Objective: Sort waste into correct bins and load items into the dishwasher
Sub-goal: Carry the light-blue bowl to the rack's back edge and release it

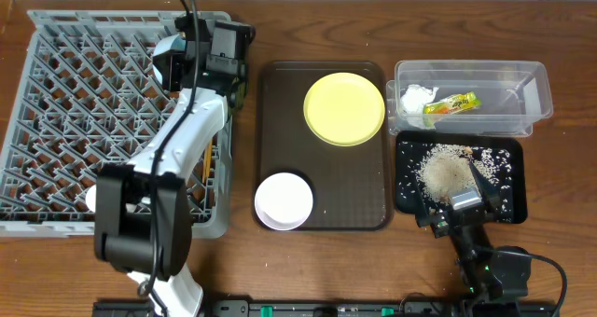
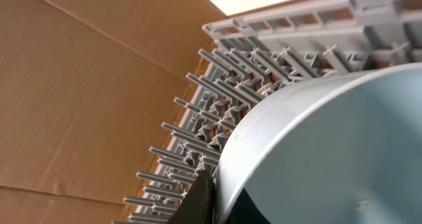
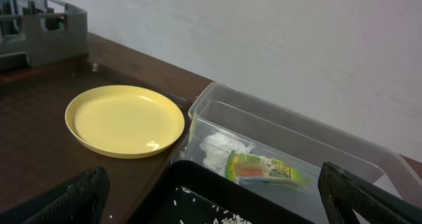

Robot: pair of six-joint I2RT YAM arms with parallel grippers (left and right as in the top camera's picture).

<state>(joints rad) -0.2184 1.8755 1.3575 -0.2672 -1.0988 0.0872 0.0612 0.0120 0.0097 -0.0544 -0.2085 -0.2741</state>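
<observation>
My left gripper is shut on the rim of the small light-blue bowl and holds it over the far right part of the grey dish rack. In the left wrist view the bowl fills the lower right of the frame, with my fingers pinching its rim above the rack pegs. The yellow plate and the white bowl sit on the brown serving tray. The clear tub holds the napkin and the wrapper. My right gripper is open and empty over the black tray with rice crumbs.
The right wrist view shows the plate, the tub with napkin and wrapper, the black tray's rim and the rack's corner. Thin wooden sticks lie in the rack near its right wall.
</observation>
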